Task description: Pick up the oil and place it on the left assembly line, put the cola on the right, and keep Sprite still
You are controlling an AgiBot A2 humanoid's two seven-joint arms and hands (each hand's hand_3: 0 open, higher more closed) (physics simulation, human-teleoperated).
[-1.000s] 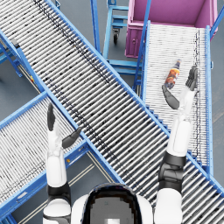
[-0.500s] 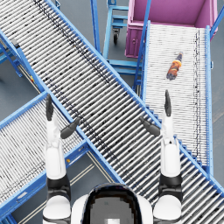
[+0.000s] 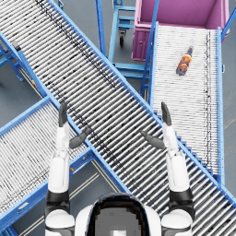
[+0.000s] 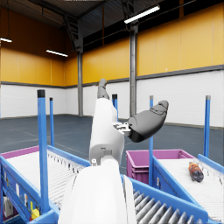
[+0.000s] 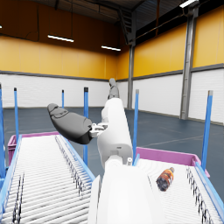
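Currently left hand (image 3: 65, 128) and right hand (image 3: 162, 130) hang over the wide grey diagonal roller conveyor (image 3: 106, 87), fingers straight, thumbs splayed, gripping nothing; farther off, the orange-labelled dark bottle (image 3: 184, 61) lies on the right-side white roller line (image 3: 203, 106), near the pink bin (image 3: 184, 10).

We are seeing the head view evenly and brightly lit from above, with no glare. The rollers (image 3: 110, 101) are breaking into fine shimmering stripes, and the bottle (image 3: 184, 61) is looking small and soft. In the wrist views we are looking into a dimmer hall: strip lights (image 4: 141, 14) are glowing white under a dark roof (image 4: 43, 17), the yellow wall (image 5: 65, 61) is catching warm light, and the near forearm (image 5: 122, 192) is looking slightly blurred.
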